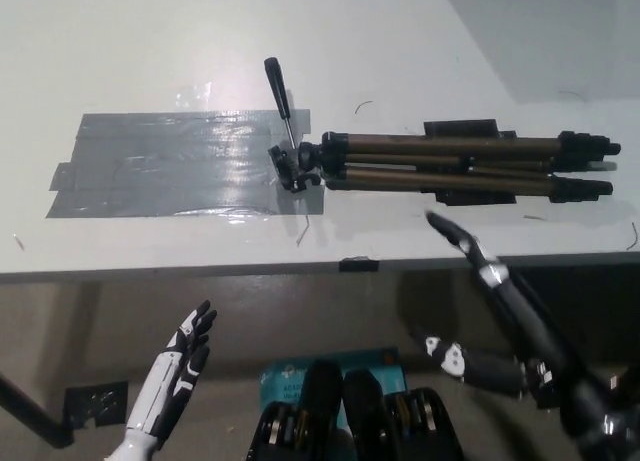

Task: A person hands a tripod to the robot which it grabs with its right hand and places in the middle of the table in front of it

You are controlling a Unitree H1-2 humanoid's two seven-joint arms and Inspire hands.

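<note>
the tripod [440, 166] lies folded on its side on the desk [150, 41]. its head touches the right edge of the grey tape patch [170, 166] and its legs point right. the right hand [510, 301] is across the near desk edge, just short of the tripod, released, fingers spread and grasping nothing. the left hand [185, 356] rests low at the left, also released. the placing step looks done. the desk's far edges are cropped, so perhaps the spot is right of true middle. if so, the next move calls for a fresh grasp on the legs and a slide toward the tape.
</note>
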